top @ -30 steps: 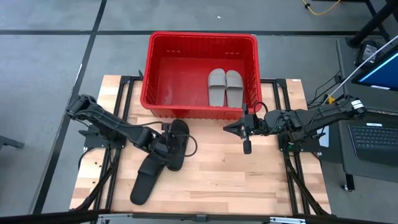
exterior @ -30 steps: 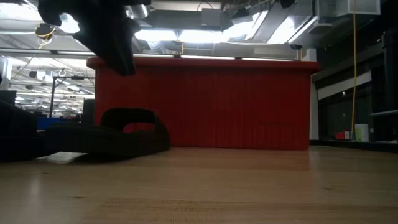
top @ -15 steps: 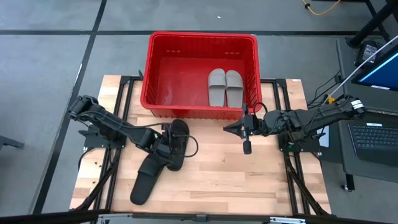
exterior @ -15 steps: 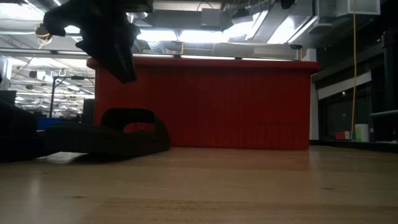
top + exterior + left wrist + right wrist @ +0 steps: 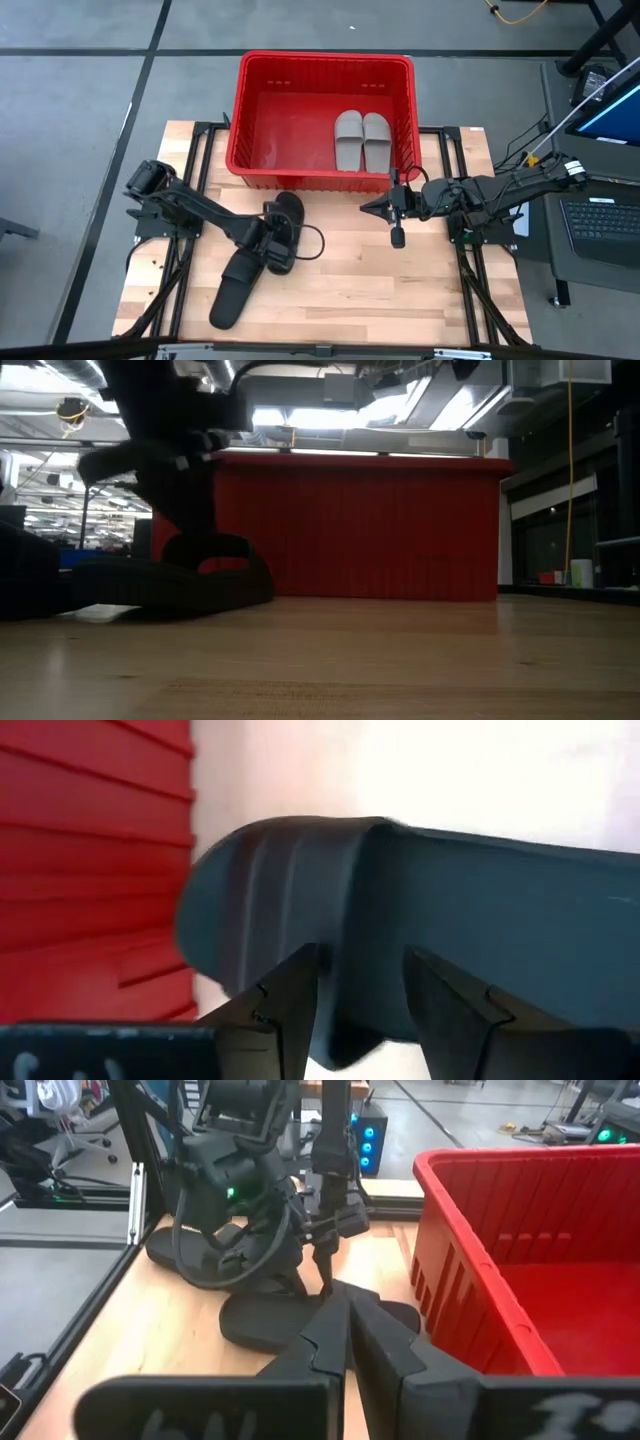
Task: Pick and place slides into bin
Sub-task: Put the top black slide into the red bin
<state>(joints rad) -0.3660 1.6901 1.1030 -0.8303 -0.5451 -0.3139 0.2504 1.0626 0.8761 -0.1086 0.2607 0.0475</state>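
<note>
left gripper (image 5: 275,240): fingers spread, lowered over one black slide (image 5: 283,230) just outside the bin (image 5: 320,62), placed to grasp it.
right gripper (image 5: 372,206): clenched, empty, parked beside the bin.
grey slides (image 5: 361,140): already inside.
second black slide (image 5: 235,289): on table (image 5: 400,290), waiting.

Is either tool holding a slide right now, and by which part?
Nothing is held. The open left tool straddles a black slide; the right tool is shut, empty.
</note>
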